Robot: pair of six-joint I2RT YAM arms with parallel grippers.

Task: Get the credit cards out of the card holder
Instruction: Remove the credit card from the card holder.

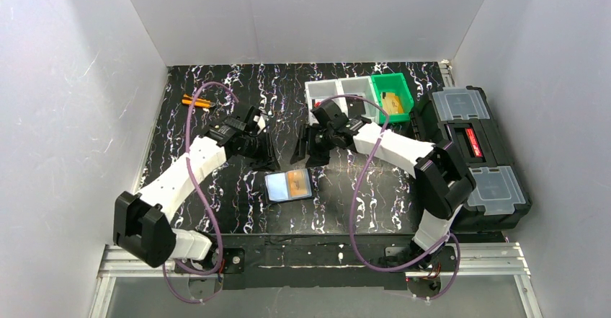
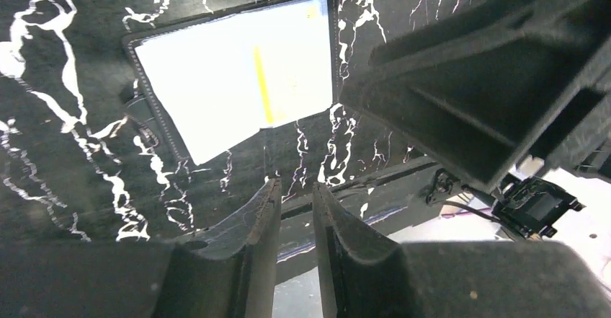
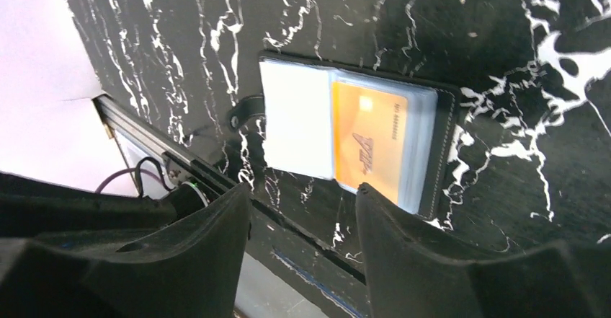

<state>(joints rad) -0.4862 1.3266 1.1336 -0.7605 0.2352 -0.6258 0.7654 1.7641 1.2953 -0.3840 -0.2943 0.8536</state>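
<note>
The card holder point(image 1: 288, 186) lies open and flat on the black marbled table, glossy sleeves facing up. An orange card point(image 3: 367, 141) sits inside its right clear sleeve; the left sleeve looks pale and blank. No silvery grey cards show. In the left wrist view the card holder point(image 2: 238, 73) is washed out white with a yellow stripe. My left gripper point(image 1: 265, 153) hovers just beyond its far left corner, jaws a narrow gap apart and empty point(image 2: 297, 188). My right gripper point(image 1: 304, 156) hovers beyond its far right corner, open and empty point(image 3: 302, 192).
A large black toolbox point(image 1: 475, 152) with clear lids stands at the right. A green bin point(image 1: 393, 94) holding a tan item and white bins point(image 1: 339, 91) stand at the back. An orange tool point(image 1: 196, 102) lies at the back left. The table's metal front rail point(image 1: 310, 257) runs below the card holder.
</note>
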